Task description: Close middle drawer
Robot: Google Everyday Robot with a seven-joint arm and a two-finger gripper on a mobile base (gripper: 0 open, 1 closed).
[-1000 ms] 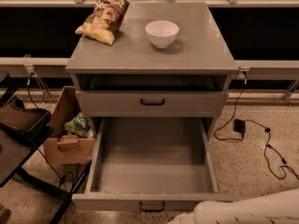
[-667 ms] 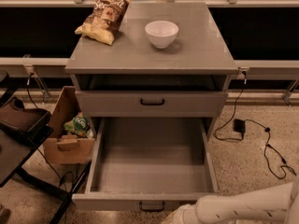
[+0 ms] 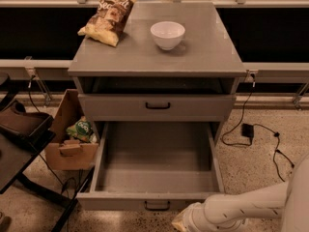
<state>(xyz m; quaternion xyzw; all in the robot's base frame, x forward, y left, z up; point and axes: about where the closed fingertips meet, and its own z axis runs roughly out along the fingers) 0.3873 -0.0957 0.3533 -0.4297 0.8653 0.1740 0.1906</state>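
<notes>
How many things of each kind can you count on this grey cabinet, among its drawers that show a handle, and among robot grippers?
Chip bag, on the cabinet top: 1
White bowl, on the cabinet top: 1
Drawers showing a handle: 2, the open middle drawer and the drawer above it
Gripper, low by the middle drawer's front: 1
Total: 5

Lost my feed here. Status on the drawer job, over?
Hand low at the frame's bottom edge, just right of the handle. Middle drawer pulled out, nothing inside. Nothing seen blocking its way in.
</notes>
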